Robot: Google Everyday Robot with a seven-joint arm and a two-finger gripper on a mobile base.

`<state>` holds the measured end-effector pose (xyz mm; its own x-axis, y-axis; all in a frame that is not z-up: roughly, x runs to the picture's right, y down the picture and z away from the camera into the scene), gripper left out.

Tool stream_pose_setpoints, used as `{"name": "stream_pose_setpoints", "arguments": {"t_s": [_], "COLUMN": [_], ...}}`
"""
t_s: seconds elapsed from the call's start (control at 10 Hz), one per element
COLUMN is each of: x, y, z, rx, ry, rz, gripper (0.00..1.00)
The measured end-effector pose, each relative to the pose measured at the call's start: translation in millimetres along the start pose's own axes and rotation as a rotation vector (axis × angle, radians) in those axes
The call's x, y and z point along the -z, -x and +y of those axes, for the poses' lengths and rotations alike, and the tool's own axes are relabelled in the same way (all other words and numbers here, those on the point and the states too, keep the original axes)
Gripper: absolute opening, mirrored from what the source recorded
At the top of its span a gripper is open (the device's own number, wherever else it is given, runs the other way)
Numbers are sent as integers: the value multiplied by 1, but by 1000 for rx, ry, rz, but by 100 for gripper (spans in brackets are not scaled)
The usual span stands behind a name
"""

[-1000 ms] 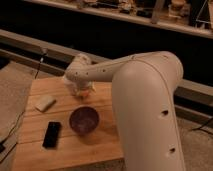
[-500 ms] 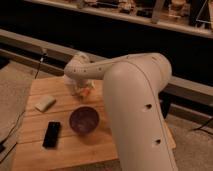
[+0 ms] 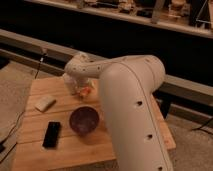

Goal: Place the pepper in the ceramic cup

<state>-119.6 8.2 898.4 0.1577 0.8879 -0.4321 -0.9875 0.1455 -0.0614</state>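
One camera view looks down at a wooden slatted surface (image 3: 125, 107), with the robot's big white arm (image 3: 132, 100) filling the right of it. The arm rises from the lower right, bends at a rounded elbow and reaches left across the far part of the surface.

At its end, the gripper (image 3: 79, 89) points down over the far middle of the boards, close to the back edge. The wrist housing covers most of it, so we cannot tell whether the jaws are spread, pressed together or pinching anything.

We see the pepper (image 3: 87, 91) as a small orange-red patch right at the gripper's tip, on its right side. We cannot tell whether it is held or resting on the wood. The pale shapes beside it merge with the gripper, so we cannot pick out the ceramic cup from them.

A dark purple bowl (image 3: 83, 120) sits upright near the pepper, on the side closer to us, and apart from it. A flat black slab (image 3: 51, 134) lies left of the bowl near the front edge. A small whitish object (image 3: 45, 103) lies further back toward the left edge, well apart from the gripper. A thin dark cable (image 3: 39, 64) runs down past the far left corner.
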Motion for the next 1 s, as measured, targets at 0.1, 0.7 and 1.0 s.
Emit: {"name": "stream_pose_setpoints", "arguments": {"t_s": [0.1, 0.7, 1.0], "x": [-3, -11, -4], "y": [0, -3, -1], "z": [0, -3, -14], "rx": [-2, -20, -58], "ry": [0, 6, 11], "rz": [9, 42, 42], "gripper": [65, 19, 0]}}
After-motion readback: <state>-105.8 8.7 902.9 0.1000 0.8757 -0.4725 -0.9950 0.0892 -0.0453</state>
